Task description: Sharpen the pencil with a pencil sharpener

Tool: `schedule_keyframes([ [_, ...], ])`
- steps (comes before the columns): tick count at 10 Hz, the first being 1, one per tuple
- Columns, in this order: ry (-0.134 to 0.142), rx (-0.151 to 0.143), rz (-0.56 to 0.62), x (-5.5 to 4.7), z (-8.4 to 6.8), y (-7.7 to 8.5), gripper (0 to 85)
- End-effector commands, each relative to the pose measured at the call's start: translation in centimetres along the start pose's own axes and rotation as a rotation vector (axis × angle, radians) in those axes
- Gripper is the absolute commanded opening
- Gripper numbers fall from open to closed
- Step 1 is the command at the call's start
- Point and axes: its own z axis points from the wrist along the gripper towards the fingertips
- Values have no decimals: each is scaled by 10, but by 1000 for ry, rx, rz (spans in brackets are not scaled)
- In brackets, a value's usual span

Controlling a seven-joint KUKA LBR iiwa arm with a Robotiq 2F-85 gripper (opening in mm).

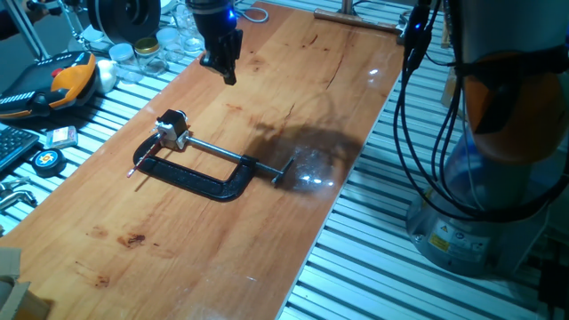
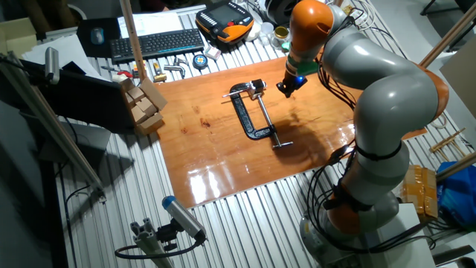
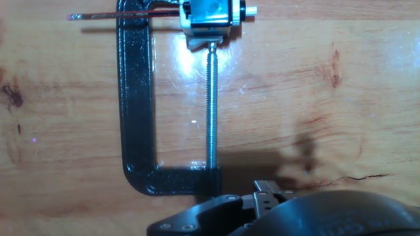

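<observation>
Wooden table (image 1: 222, 258), glossy, with dark knots and glare patches. Lying flat on it, below and ahead of the hand (image 1: 222, 67): black clamp (image 1: 200, 180), screw rod across its opening. Held at the clamp's far end, sharpener (image 1: 172, 127), with thin pencil (image 1: 142, 160) poking out sideways.

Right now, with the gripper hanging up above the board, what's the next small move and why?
Probably bring the gripper down toward the pencil. It hangs above the board, apart from everything, and appears to hold nothing, while the pencil already sits in the pencil sharpener held by the C-clamp.
</observation>
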Motion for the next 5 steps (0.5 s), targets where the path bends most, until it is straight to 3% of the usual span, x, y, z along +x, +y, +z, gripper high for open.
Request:
schedule_keyframes([
  [1, -2, 0, 2, 0, 1, 0, 0],
  [5, -14, -9, 31, -5, 13, -1, 0],
])
